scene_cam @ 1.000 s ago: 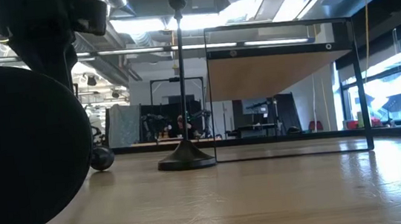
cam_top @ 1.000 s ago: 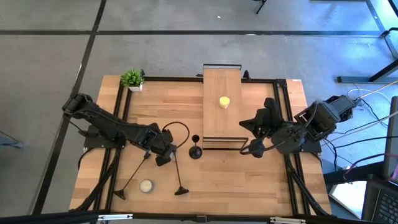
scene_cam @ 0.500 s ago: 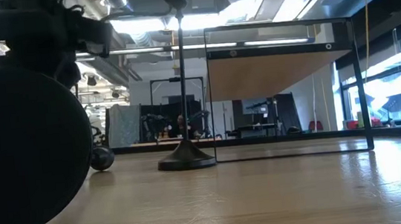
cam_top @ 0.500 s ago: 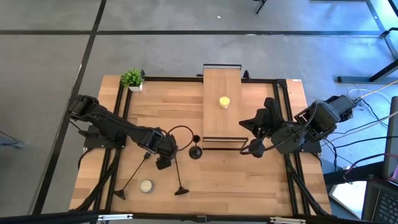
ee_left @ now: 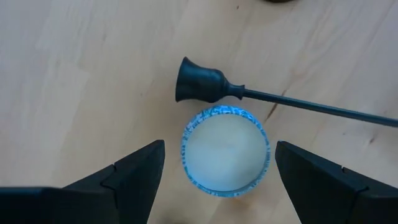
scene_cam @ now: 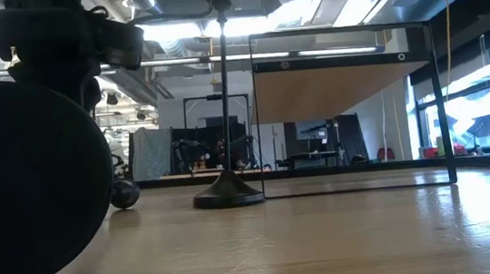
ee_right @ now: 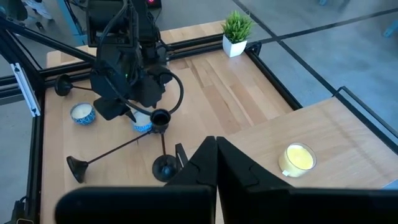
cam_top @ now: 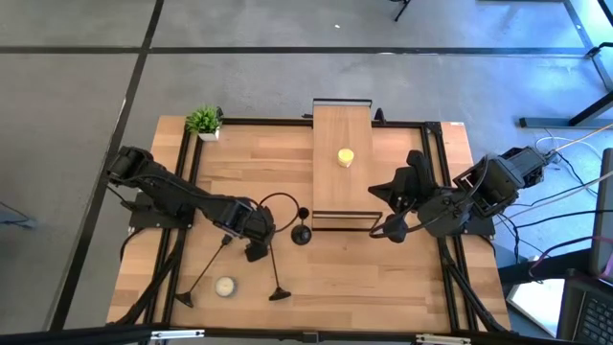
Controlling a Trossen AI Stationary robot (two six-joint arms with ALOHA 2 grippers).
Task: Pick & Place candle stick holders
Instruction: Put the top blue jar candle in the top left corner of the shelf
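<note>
Candle stick holder (ee_left: 200,82) lies flat on the counter (ee_left: 74,74), its cup just beside a white candle (ee_left: 225,158). The left claw (ee_left: 219,152) has edged over them, open and gripping nothing, so a pick looks near. Farther off, the right claw (cam_top: 390,231) waits closed.

Under my left gripper (ee_left: 214,171) a white candle (ee_left: 225,152) fills the gap, a fallen holder's cup (ee_left: 198,81) touching its rim; bare wood (plenty) lies open beside the upright short holder (cam_top: 301,231).
</note>
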